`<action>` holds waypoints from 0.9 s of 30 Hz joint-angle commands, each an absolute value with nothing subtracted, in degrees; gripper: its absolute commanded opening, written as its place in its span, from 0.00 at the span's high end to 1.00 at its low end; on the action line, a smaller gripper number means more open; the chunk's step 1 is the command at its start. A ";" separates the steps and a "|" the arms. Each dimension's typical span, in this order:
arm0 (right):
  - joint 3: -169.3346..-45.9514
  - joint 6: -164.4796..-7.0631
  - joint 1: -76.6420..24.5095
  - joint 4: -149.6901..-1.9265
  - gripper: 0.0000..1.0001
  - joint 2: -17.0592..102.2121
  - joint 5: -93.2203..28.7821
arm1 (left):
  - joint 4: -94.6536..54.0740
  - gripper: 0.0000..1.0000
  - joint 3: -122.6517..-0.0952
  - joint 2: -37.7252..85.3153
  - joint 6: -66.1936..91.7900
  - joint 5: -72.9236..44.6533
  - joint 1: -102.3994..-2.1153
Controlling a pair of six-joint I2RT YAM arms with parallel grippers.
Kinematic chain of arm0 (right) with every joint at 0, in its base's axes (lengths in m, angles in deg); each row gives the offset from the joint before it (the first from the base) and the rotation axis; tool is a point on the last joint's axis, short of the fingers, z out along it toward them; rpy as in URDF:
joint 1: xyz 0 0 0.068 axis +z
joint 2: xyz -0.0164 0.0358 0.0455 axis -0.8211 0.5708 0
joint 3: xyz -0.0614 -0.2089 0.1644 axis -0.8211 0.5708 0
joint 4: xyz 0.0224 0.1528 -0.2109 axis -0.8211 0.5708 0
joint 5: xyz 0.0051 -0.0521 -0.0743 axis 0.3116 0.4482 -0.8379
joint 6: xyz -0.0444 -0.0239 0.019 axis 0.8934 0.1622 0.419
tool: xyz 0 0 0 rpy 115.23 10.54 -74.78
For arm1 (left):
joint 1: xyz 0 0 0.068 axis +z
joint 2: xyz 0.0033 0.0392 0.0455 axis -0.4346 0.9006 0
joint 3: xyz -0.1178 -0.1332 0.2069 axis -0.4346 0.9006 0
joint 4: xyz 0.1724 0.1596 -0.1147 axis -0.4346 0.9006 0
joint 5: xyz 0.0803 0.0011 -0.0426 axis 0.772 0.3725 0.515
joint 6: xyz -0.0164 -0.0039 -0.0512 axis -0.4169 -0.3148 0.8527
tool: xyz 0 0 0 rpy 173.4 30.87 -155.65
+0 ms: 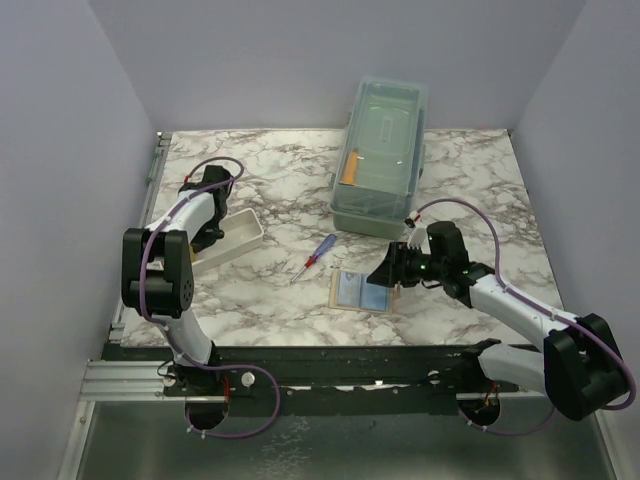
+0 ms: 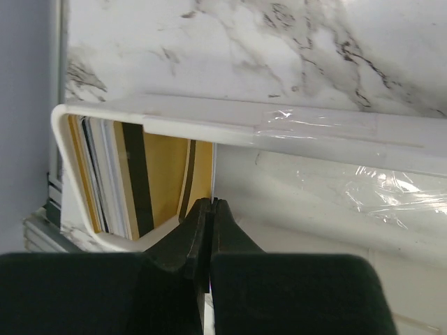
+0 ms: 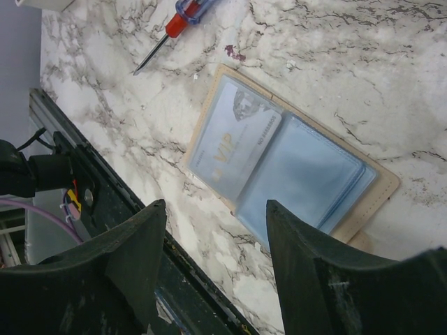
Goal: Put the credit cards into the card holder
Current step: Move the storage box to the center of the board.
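Top view: the card holder is laid open on the bench, near centre.

Left wrist: the jaws of the left gripper are seen closed at the credit cards stacked in the white tray. The cards are judged light, stiff and slick, best pinched edgewise.

Right wrist: the jaws of the right gripper are spread wide above the holder.

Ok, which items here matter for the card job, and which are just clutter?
Job: credit cards in the white tray; open card holder with a VIP card already sleeved.
Lying about: screwdriver; clear lidded box; orange stick inside it.
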State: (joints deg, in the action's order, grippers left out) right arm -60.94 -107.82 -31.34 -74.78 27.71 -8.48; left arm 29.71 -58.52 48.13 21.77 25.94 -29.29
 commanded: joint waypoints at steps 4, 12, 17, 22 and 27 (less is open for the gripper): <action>-60.53 -107.50 -31.90 -73.85 0.38 27.21 -7.88 | 23.54 1.00 -61.21 50.73 25.35 6.36 -32.06; -61.08 -107.48 -31.92 -73.62 0.38 27.92 -7.68 | 23.52 1.00 -68.99 54.91 28.36 4.99 -38.37; -61.13 -107.35 -31.90 -72.59 0.38 27.24 -8.26 | 25.61 1.00 -70.13 53.95 29.63 6.22 -37.76; -61.08 -107.72 -31.90 -73.13 0.38 27.76 -7.83 | 26.27 1.00 -68.30 52.53 28.21 4.81 -34.22; -61.64 -107.58 -31.94 -72.79 0.38 27.94 -7.78 | 27.33 1.00 -67.14 52.50 27.96 7.54 -33.32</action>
State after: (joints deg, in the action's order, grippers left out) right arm -60.94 -107.84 -31.64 -73.62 27.71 -8.48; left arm 25.32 -69.23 53.40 27.92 5.70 -34.58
